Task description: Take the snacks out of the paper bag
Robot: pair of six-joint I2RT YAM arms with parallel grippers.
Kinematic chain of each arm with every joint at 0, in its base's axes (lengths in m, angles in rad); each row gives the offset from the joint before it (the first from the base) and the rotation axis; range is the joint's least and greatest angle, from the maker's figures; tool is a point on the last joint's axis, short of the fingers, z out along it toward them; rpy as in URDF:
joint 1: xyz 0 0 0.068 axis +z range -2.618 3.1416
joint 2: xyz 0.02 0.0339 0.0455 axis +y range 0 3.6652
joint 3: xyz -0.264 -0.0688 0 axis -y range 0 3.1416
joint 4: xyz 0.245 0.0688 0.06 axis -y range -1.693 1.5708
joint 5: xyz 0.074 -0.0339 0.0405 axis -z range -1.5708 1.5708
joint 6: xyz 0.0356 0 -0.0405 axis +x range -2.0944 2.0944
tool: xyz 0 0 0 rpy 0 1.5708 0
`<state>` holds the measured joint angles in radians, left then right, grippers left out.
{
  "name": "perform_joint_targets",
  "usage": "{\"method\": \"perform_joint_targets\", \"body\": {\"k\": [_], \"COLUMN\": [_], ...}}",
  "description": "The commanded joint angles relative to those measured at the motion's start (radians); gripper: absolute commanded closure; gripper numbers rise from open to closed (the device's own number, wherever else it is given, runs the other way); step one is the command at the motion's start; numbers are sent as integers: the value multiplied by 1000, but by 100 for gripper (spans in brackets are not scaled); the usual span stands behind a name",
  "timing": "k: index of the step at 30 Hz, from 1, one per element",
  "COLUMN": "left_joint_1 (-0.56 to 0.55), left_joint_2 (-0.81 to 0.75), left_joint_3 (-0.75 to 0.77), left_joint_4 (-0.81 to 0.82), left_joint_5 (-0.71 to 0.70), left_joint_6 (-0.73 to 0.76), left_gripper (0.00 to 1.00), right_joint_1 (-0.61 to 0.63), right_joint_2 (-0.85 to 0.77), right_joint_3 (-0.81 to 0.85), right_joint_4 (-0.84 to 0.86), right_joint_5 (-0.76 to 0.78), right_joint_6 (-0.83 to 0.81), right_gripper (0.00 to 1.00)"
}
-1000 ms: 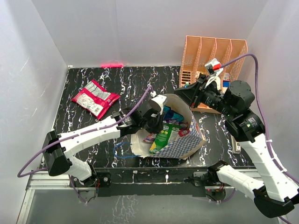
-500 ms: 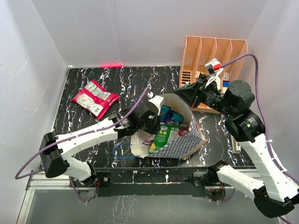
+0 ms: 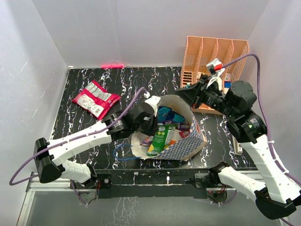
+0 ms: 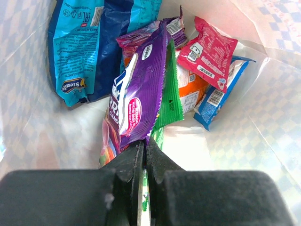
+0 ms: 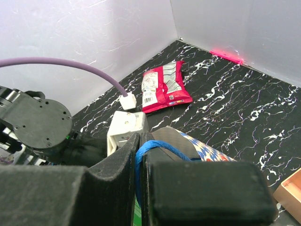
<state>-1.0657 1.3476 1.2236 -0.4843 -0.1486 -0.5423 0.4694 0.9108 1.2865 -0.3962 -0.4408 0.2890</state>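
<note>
"several snacks [image 4: 207, 52] lay heaped inside the paper bag [image 3: 188, 148]. which one did the left gripper [image 4: 143, 147] have?" asked the trainee.

"the purple packet [image 4: 138, 94]. its jaws were clamped tight on that packet's lower edge, deep in the bag, with a green packet [image 4: 173, 101] pressed right behind. whether the green one was caught too, nobody could tell."

"and the right gripper [image 5: 140, 141]?"

"pinched closed on the blue cord handle [image 5: 157, 147], holding the bag's rim up so the mouth gaped."

"so how should the pull have gone?"

"probably slow and straight out along the opening, the operator judged, clear of the cream wall, so the thin foil edge would not slip and the bag would not drag. the right arm needed only to hold firm. once past the rim, the packet belonged on the table [image 3: 141, 80], perhaps near the magenta-and-silver packet [image 3: 95, 100] lying well apart from the bag."
</note>
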Motion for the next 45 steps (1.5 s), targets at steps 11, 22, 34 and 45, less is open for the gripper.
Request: {"method": "perform_joint_targets", "body": {"k": [11, 22, 34, 45], "left_joint_1": [5, 10, 11, 13], "left_joint_2": [-74, -72, -135, -191], "left_joint_3": [78, 14, 139, 415], "left_joint_4": [50, 190, 32, -128], "left_joint_5": [151, 328, 162, 35], "left_joint_6": [-42, -112, -39, 100], "left_gripper": [97, 100, 100, 100], "right_joint_1": [1, 1, 2, 1], "right_joint_2": [-14, -23, -40, -116], "right_joint_3": [70, 64, 50, -2], "right_joint_4": [99, 96, 96, 98], "right_joint_5": [3, 6, 17, 206], "right_joint_6": [-10, -11, -13, -8], "right_gripper": [93, 93, 93, 93]}}
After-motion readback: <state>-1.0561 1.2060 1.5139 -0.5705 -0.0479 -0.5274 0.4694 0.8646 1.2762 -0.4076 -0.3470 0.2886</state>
